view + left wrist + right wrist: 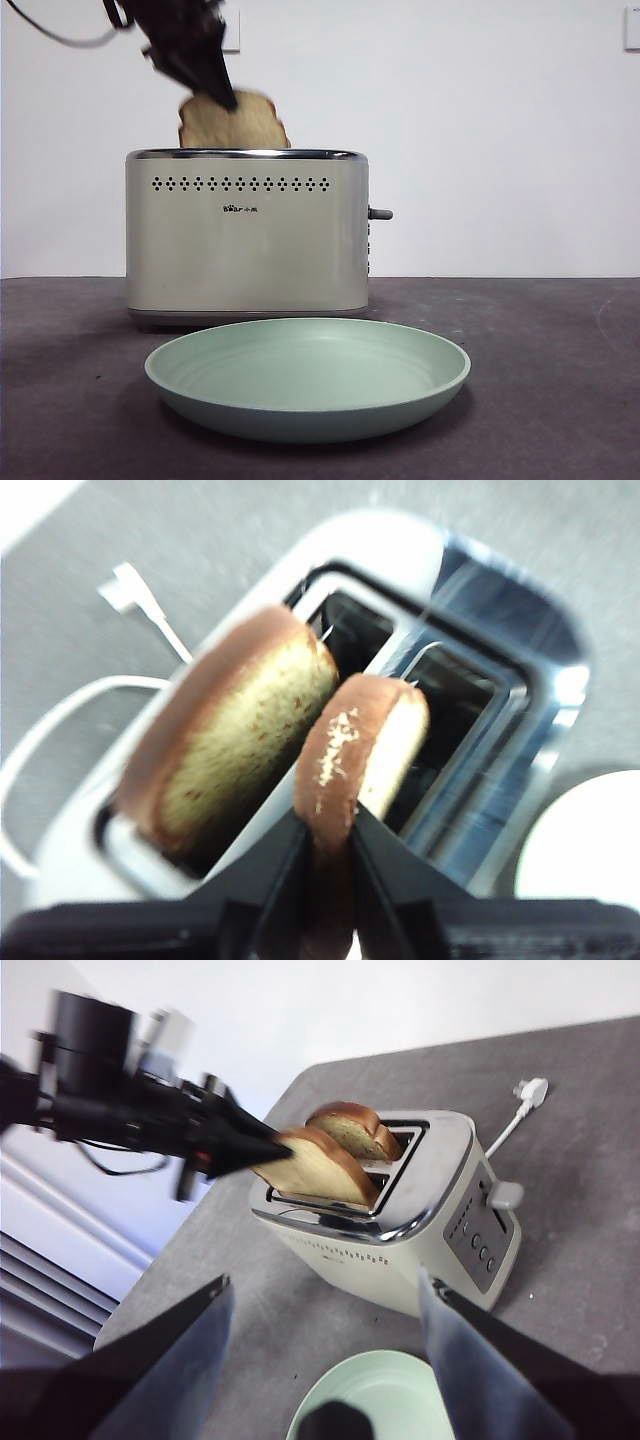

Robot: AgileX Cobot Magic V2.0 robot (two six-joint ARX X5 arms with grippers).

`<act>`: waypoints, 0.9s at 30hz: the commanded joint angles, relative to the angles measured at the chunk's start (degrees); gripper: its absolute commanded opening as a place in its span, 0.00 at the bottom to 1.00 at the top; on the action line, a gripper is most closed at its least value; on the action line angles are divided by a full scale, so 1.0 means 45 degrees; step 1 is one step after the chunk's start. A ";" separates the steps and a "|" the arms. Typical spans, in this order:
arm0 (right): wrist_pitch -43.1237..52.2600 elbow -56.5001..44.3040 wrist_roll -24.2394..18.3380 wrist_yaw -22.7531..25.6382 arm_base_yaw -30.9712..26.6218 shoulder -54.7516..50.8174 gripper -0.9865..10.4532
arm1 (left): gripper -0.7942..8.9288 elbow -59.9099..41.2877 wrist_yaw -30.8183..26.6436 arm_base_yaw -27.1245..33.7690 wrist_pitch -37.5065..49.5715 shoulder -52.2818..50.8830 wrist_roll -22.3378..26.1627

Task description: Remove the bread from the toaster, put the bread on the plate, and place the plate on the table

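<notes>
The cream toaster stands behind the mint-green plate, which lies flat on the dark table. My left gripper comes down from the upper left and is shut on the top edge of the bread, which sticks up, tilted, out of the toaster's slot. In the left wrist view the jaws pinch the bread's crust. In the right wrist view the bread is in the slot nearer the plate. My right gripper is open and empty above the plate.
A second slice sits in the toaster's other slot, close beside the held one; it also shows in the right wrist view. A white cable and plug lie on the table behind the toaster. The grey lever juts from the toaster's right side.
</notes>
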 commanded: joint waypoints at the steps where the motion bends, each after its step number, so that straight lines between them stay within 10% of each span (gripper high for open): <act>1: -0.0233 0.0039 -0.0384 0.0039 0.0029 0.0228 0.36 | 0.07 0.0019 0.0000 0.0005 -0.0253 -0.1156 -0.0500; 13: -0.3361 0.0039 -0.2166 0.1996 0.0806 0.1889 0.36 | 0.07 0.0019 0.1603 -0.0005 -0.0505 -0.4862 -0.3410; 27: -0.3497 0.0034 -0.2919 0.3687 0.3011 0.6110 0.36 | 0.07 0.0015 0.1477 -0.0160 -0.1821 -0.7966 -0.4017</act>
